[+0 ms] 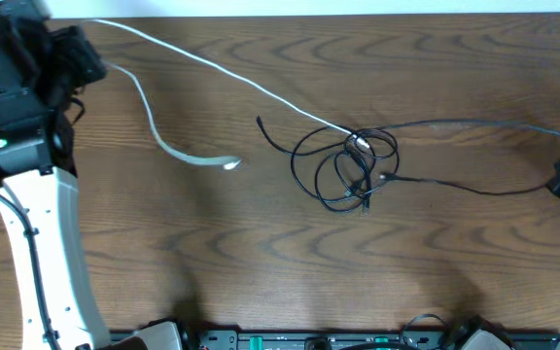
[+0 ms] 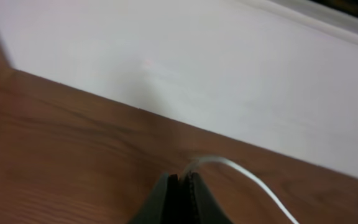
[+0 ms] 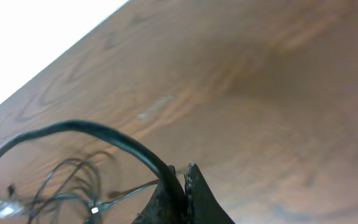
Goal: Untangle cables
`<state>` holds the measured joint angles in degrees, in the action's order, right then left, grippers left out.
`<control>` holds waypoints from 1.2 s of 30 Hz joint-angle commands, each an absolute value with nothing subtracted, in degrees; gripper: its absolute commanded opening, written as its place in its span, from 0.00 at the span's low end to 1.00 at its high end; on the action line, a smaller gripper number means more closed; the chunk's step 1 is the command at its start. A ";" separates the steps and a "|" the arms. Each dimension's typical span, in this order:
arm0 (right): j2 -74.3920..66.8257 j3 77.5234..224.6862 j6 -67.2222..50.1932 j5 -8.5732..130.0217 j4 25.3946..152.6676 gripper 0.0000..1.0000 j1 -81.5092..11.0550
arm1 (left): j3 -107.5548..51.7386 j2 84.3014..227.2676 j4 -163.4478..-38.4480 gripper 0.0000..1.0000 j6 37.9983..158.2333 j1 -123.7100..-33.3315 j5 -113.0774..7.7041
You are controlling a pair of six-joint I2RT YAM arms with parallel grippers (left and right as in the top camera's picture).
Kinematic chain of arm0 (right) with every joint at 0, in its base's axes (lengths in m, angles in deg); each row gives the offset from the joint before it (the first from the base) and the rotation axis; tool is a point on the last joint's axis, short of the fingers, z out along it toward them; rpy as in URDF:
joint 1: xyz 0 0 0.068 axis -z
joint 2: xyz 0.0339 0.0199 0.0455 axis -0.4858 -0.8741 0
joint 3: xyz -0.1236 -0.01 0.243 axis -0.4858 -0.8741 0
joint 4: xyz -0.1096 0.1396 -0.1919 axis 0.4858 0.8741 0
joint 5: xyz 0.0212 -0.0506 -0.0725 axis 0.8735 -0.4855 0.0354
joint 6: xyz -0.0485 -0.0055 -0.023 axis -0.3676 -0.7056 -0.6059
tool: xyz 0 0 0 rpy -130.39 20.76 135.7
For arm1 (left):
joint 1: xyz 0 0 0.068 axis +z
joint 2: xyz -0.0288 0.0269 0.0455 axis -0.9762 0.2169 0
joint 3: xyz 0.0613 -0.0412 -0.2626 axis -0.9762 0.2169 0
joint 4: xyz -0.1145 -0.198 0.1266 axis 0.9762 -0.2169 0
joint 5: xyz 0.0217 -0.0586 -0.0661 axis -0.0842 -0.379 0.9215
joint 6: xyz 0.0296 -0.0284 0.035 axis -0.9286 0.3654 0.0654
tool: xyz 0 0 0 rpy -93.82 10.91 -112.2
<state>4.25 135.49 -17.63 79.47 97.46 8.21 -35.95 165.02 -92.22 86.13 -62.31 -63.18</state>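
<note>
The left gripper has its fingers squeezed tight on the long thin white-grey cable, which curls away to their right. The right gripper pinches a thin black cable that arches left to the tangled black loops

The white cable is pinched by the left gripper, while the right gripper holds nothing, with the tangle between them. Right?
Not quite. The right wrist view shows the right gripper shut on a black cable, not empty. The left gripper does pinch the white cable, and the tangle lies between them.
</note>
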 commanded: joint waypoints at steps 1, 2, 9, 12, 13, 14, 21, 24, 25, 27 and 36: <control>4.36 135.73 -18.83 82.02 95.99 0.01 4.32 | -37.53 164.52 -92.19 0.08 86.63 -65.72 -59.29; 4.34 135.73 -18.83 82.05 95.51 0.01 3.25 | -37.53 164.52 -92.19 0.08 86.63 -66.75 -58.74; 3.11 135.73 -18.39 83.79 90.83 0.01 -4.59 | -37.53 164.52 -92.50 0.07 86.50 -75.62 -56.27; 1.63 135.73 -18.35 84.76 88.23 0.01 -7.04 | -37.53 164.52 -92.68 0.08 85.95 -79.36 -56.29; 0.99 135.73 -18.13 84.76 87.29 0.01 -7.76 | -37.53 164.54 -92.65 0.07 85.97 -80.52 -56.29; 0.31 135.73 -17.89 84.73 86.38 0.01 -8.35 | -37.53 164.54 -92.63 0.07 85.95 -81.59 -56.29; -3.82 135.73 -16.86 84.80 84.32 0.01 -9.75 | -37.50 164.63 -94.18 0.31 85.95 -85.98 -56.29; -4.82 135.73 -16.91 84.78 84.23 0.01 -10.23 | -37.50 164.67 -96.30 0.43 84.42 -87.03 -56.27; -5.00 135.73 -16.93 84.78 84.19 0.01 -10.41 | -37.50 164.80 -97.09 0.49 83.74 -87.38 -56.27; -5.13 135.73 -16.91 84.78 83.99 0.01 -10.82 | -37.50 165.30 -98.55 0.61 83.13 -88.06 -56.27; -5.13 135.73 -16.84 84.56 83.64 0.01 -12.81 | -37.13 170.68 -103.95 0.65 82.91 -92.69 -53.39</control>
